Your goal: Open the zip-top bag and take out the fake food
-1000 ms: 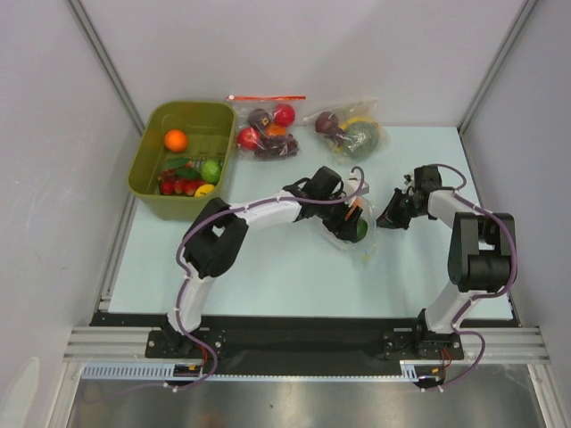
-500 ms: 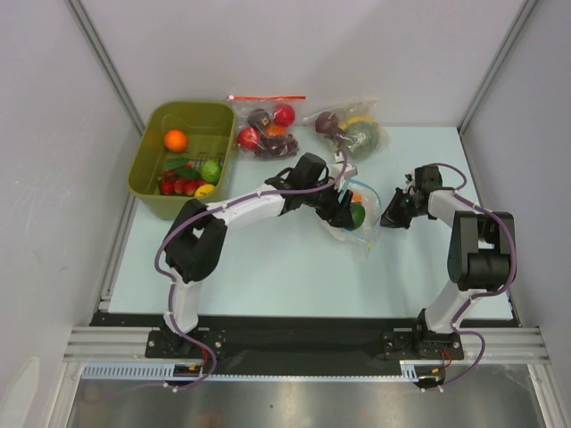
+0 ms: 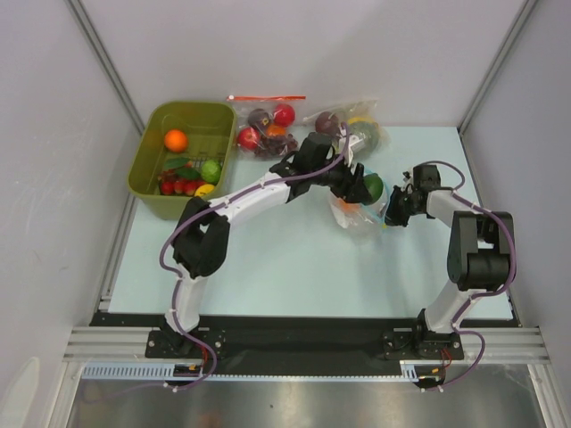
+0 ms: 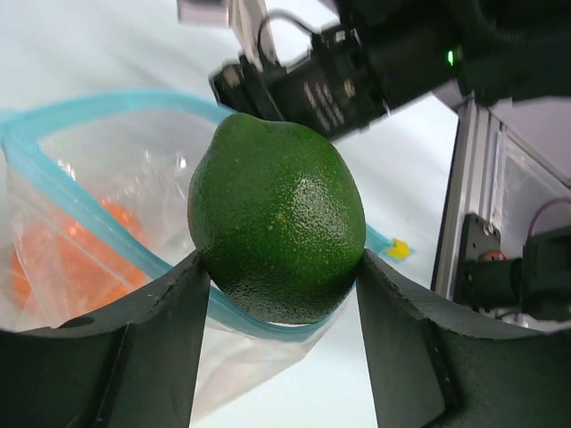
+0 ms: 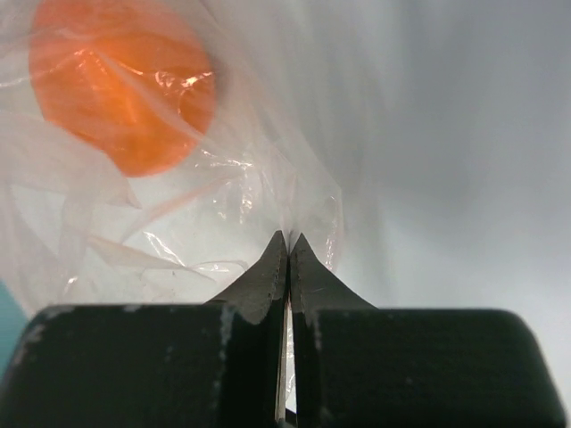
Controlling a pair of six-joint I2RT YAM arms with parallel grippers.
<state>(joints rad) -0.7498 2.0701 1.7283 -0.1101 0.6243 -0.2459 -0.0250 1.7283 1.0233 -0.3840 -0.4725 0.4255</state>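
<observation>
One dark-green glossy plastic fruit (image 4: 277, 209) has just left the clear blue-zipped plastic bag (image 4: 80, 205), pinched in the left tool (image 4: 278, 267); the right tool (image 5: 287, 250) clamps the bag's film, with a round orange plastic fruit (image 5: 120, 85) still inside.

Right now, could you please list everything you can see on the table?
zip-top bag: one, clear with light-blue zip strip, mid-table, mouth open
orange fruit: one, orange, inside that bag
dark green fruit: one, dark green, by the bag's mouth
bin: one, olive green, far left
fruits in the bin: several, orange, light green, yellow, red
bag with red-orange zip: one, clear, far edge, red and purple fruits inside
third bag: one, clear, to its right, purple, yellow and dark-green fruit inside
table: one, pale blue
left gripper: one, black, clamping the dark green fruit
right gripper: one, black, pinching the zip-top bag's plastic
</observation>
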